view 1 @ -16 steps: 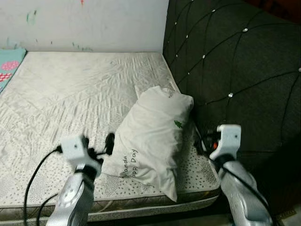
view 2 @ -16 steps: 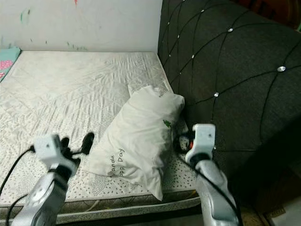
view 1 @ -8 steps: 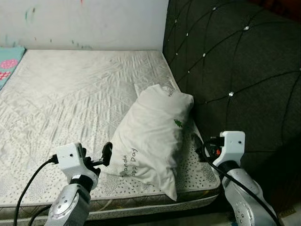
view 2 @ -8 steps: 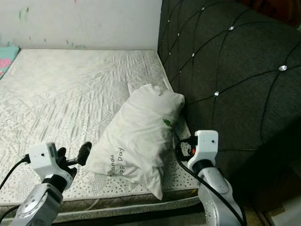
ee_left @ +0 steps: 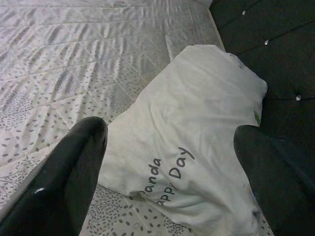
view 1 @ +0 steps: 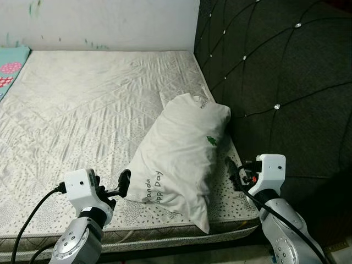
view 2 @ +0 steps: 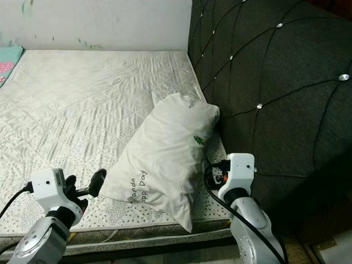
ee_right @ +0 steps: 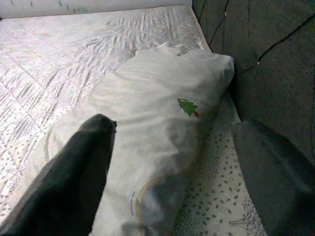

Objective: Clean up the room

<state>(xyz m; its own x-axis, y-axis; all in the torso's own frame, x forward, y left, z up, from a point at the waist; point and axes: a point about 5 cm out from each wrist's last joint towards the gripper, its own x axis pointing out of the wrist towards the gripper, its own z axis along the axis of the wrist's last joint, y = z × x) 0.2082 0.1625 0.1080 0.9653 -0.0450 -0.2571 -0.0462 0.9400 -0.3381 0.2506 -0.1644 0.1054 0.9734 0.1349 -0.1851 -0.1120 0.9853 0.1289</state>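
I am facing a bare quilted mattress (view 1: 82, 110) that runs back to a pale wall (view 1: 99, 22), with a dark tufted headboard (view 1: 275, 71) studded with small shiny buttons along its right side. A white pillow (view 1: 179, 154) lies slantwise on the near right part of the mattress, its far end up against the headboard and its near end reaching almost to the front edge of the bed. It carries a small green tree print (view 1: 208, 141) on its right flank and dark lettering near the front corner, of which I can read "anda" and "appy Day" (ee_left: 170, 177). My left gripper (view 1: 120, 187) sits low over the front edge of the mattress, just beside the pillow's near left corner, with its two black fingers (ee_left: 74, 167) spread apart and nothing between them; through the left wrist view the pillow lies ahead in the gap between them. My right gripper (view 2: 210, 175) is at the pillow's right side, in the narrow strip between the pillow and the headboard, close against the fabric; its fingers (ee_right: 78, 167) are likewise spread wide and hold nothing, with the pillow lying ahead of them in the right wrist view. At the far left edge a turquoise cloth with pink spots (view 1: 11, 63) lies on the bed.
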